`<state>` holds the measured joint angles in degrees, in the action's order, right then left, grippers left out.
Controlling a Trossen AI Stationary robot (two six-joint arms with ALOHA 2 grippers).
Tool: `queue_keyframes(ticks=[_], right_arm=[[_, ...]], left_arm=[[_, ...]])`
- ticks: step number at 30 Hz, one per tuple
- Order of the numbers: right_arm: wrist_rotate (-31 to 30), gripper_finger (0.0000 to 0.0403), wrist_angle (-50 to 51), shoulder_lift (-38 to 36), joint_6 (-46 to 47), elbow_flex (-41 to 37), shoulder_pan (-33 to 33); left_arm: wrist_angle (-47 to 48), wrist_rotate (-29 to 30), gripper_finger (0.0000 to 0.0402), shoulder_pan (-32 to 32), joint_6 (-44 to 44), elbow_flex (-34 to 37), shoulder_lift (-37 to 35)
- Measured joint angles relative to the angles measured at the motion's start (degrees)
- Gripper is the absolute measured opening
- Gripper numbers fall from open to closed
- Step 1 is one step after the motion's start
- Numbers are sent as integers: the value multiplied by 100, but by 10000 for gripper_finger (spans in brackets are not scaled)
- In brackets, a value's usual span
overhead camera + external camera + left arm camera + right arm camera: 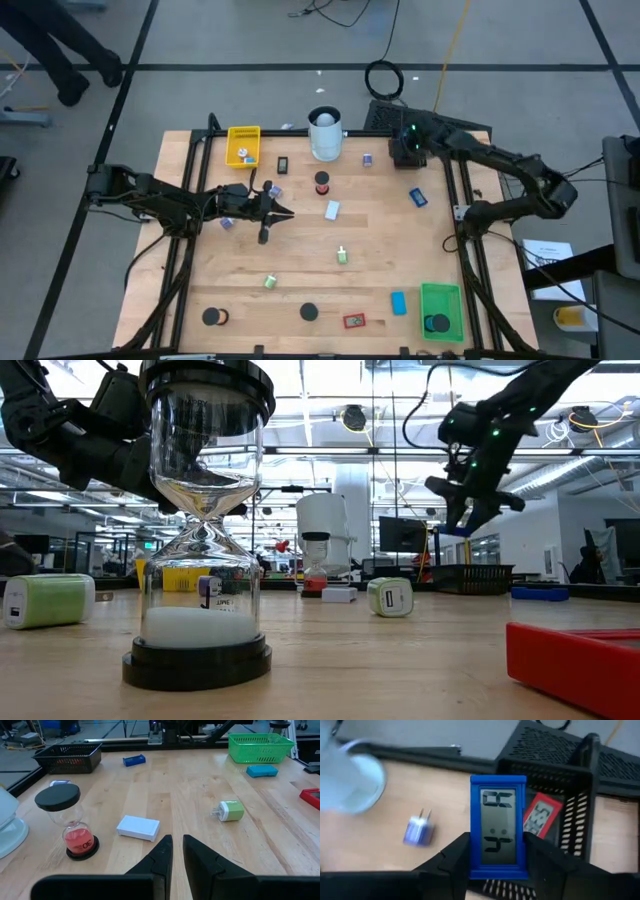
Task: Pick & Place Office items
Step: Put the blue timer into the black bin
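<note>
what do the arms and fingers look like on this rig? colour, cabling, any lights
Both arms are dark, near-black, jointed links. The left arm has black cable loops running along it. The right arm shows a green light near its wrist. The left gripper has two flat, tapered black fingers; the right gripper has broader black fingers.

We count three trays: one yellow tray [242, 146], one green tray [441, 310], one black tray [391, 121]. Two arms reach in. One white cylinder [324, 134] stands upright. The small scattered office items [332, 210] number roughly eighteen, though several are too tiny to separate.
</note>
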<state>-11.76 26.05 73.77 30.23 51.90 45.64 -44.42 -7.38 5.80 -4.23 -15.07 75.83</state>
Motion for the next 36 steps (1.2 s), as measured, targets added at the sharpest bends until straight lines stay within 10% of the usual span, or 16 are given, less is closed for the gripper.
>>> queue_keyframes(ticks=[11, 36], right_arm=[[301, 156, 247, 1400, 793, 671, 246], [257, 188, -57, 2064, 1294, 677, 277]], left_arm=[[2, -2, 51, 0, 0, 0, 0], [2, 0, 51, 0, 0, 0, 0]])
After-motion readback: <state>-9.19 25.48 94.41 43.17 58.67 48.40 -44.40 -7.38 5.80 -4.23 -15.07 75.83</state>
